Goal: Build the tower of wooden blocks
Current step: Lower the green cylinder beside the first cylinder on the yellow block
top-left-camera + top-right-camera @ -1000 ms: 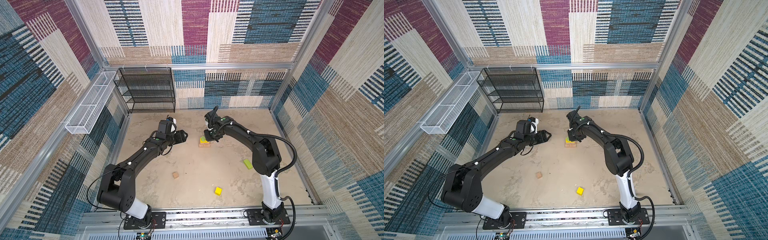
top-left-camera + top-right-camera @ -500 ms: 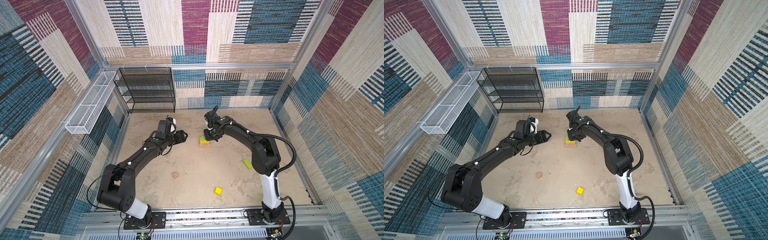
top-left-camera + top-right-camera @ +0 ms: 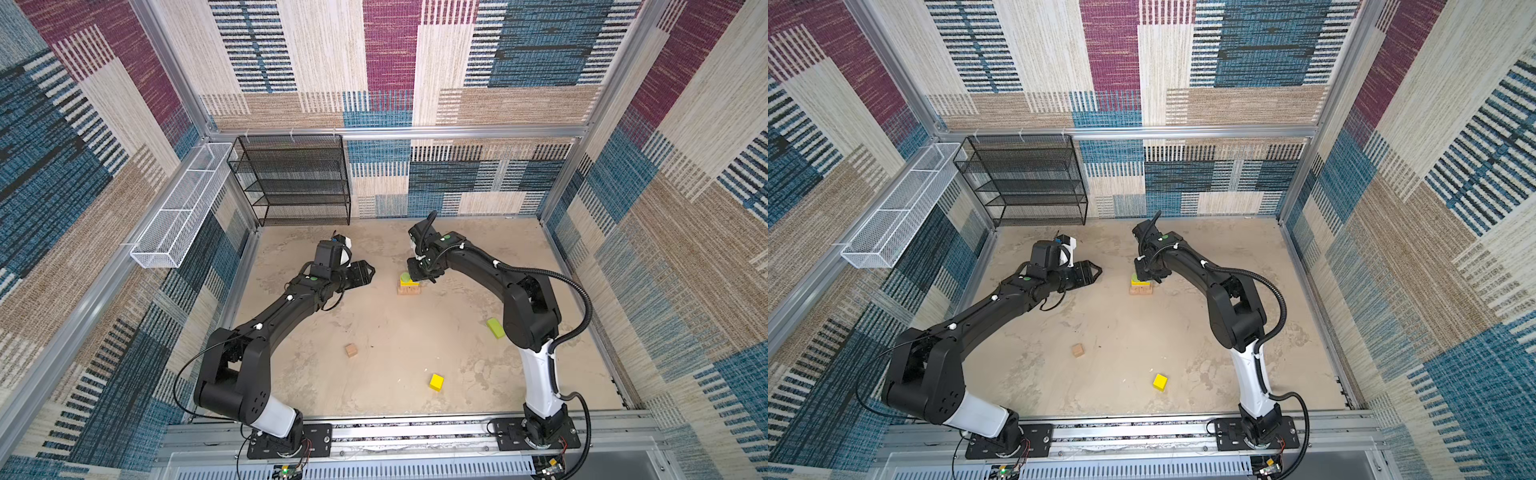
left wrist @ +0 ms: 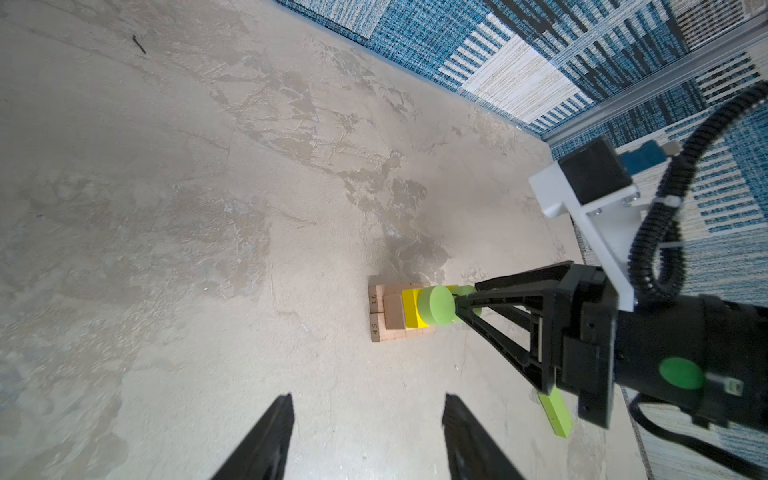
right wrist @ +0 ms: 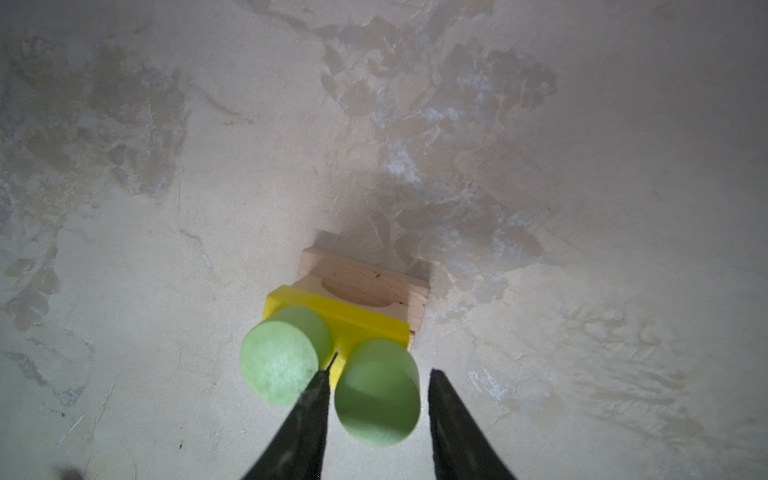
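The wood block tower (image 3: 409,286) (image 3: 1140,286) stands at the middle back of the floor. Tan bars (image 5: 365,282) lie at its base, a yellow bar (image 5: 353,318) rests across them, and two lime green discs sit on that. My right gripper (image 5: 380,370) (image 3: 419,277) is open and straddles one disc (image 5: 376,399), with a gap at one finger. The other disc (image 5: 280,363) stands free beside it. My left gripper (image 4: 369,397) (image 3: 368,272) hangs open and empty left of the tower. A tan cube (image 3: 351,350), a yellow cube (image 3: 436,382) and a lime green bar (image 3: 496,328) lie loose.
A black wire shelf (image 3: 299,183) stands against the back wall at the left. A white wire basket (image 3: 178,212) hangs on the left wall. Patterned walls close the floor on three sides, and the arm bases sit on the front rail.
The right gripper's jaws have spread a little around the disc. Neither arm has visibly moved and the left gripper is unchanged.
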